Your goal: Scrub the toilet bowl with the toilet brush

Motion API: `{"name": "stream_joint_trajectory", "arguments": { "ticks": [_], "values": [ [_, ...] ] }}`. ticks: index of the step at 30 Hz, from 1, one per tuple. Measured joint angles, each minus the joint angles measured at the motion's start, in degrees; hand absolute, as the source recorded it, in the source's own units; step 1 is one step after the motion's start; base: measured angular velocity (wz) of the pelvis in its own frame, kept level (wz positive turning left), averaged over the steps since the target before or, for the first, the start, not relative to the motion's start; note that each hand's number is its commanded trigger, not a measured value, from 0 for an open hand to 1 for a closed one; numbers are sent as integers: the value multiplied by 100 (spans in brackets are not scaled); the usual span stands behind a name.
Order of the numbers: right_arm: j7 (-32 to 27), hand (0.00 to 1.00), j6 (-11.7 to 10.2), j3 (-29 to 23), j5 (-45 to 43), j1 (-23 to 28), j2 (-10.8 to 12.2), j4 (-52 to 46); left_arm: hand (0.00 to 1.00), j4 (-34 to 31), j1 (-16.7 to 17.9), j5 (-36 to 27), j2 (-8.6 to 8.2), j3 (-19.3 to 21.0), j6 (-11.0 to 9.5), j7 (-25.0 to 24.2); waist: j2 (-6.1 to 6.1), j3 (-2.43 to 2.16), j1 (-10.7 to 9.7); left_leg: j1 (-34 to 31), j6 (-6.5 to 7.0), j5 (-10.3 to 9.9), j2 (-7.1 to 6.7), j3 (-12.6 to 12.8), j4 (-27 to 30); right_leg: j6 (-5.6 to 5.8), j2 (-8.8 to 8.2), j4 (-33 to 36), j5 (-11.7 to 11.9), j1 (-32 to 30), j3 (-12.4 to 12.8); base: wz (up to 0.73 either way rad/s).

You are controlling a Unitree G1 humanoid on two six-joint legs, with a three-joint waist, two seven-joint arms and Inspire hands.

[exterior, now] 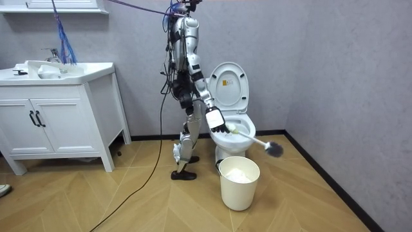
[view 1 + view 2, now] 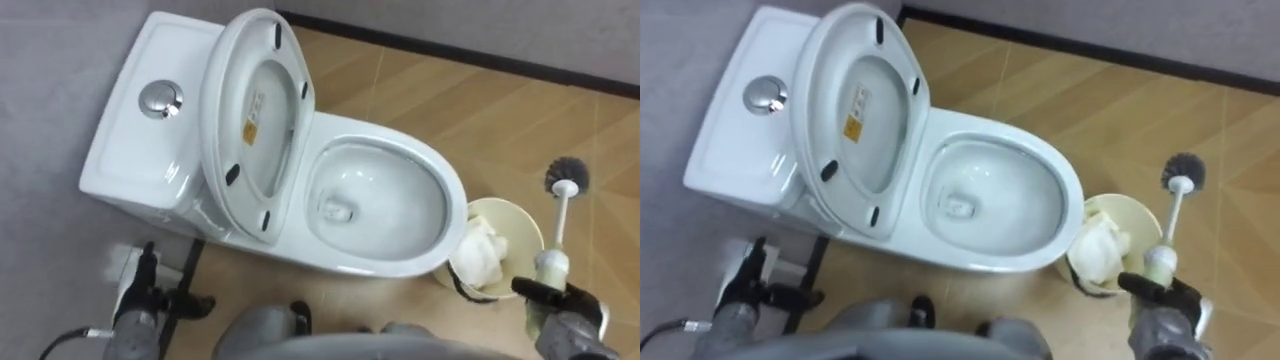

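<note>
Right hand point(image 2: 565, 305) fingers curled round toilet brush point(image 2: 562, 215) handle, beside bin point(image 2: 505, 205).

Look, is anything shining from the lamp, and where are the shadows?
Left eye view: the round flush button carries a bright glint, and the wet inside of the toilet bowl gleams softly. Room view: the light is even on the walls, and the floor is darker under the sink cabinet.
</note>
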Motion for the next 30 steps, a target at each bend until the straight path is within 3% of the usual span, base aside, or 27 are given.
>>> {"name": "stream_joint_trajectory", "arguments": {
  "ticks": [3,9,14,18,21,25,30],
  "values": [
    [9,100,14,9,-522,-11,0,-53,0,60,169,5,12,137,6,62,-66,18,26,183,-6,0,-5,-1,-60,5,12,-113,18,211,6,0],
    [11,100,15,9,-1683,215,0,-969,0,53,439,100,13,161,94,114,-69,19,30,434,-31,-17,10,-96,-144,15,103,-501,171,583,-41,4],
    [-1,100,-106,45,-2451,215,-1,-1146,0,-461,451,656,-136,372,92,382,-58,12,212,443,-29,-15,16,-133,-136,10,111,-579,228,666,-118,5],
    [15,100,-125,326,-3039,214,61,-1200,0,-1179,535,908,-191,375,23,665,-58,13,347,472,-25,-8,-1,-203,-124,13,108,-596,248,760,-170,9],
    [18,100,-265,345,-3594,235,155,-1198,0,-1860,593,1225,-207,375,-29,815,-36,23,424,490,-26,-3,-12,-245,-118,16,105,-609,250,770,-245,8],
    [72,100,-477,473,-4127,465,166,-1177,0,-2659,587,1849,-208,422,-382,1246,-17,16,499,494,-34,10,-47,-408,-102,18,79,-611,250,847,-434,20],
    [294,100,-561,625,-4377,671,199,-839,0,-3445,556,2273,-212,424,-468,1597,-18,12,573,470,-52,24,-68,-501,-118,18,87,-618,249,842,-448,10]
  ]
}}
